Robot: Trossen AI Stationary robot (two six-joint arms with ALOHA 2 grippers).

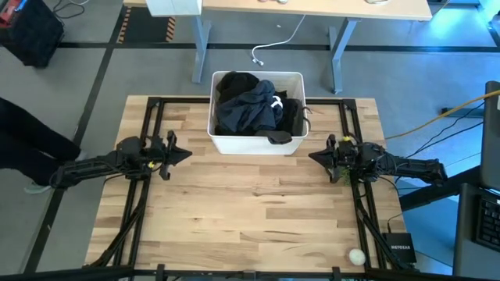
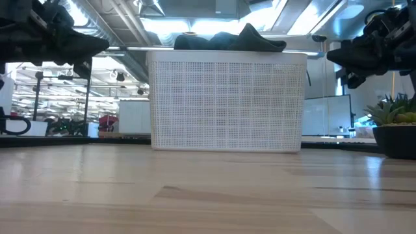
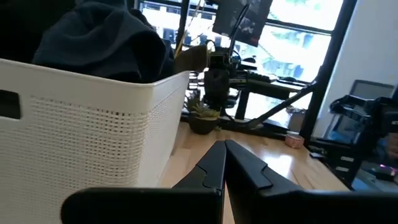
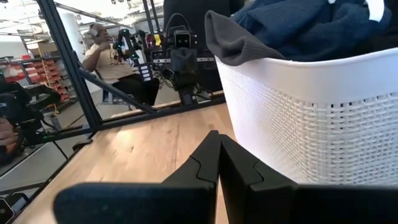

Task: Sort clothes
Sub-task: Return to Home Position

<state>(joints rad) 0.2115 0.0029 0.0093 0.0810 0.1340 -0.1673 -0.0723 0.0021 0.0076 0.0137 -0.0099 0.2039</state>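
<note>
Across the wooden counter point(image 1: 258, 207) I judge the sort finished, with the dark clothes point(image 1: 248, 101) heaped in the white bin point(image 1: 258, 145), so my left hand point(image 1: 185, 154) and right hand point(image 1: 314, 157) hover closed and empty, flanking the bin.

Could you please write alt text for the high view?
A white rectangular plastic bin heaped with dark navy and black fabric clothes stands at the far edge of a pale wooden table. The left tool and right tool hang shut on either side, empty.

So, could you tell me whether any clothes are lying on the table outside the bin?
No; the high view shows the dark clothes all piled inside the white bin.
</note>
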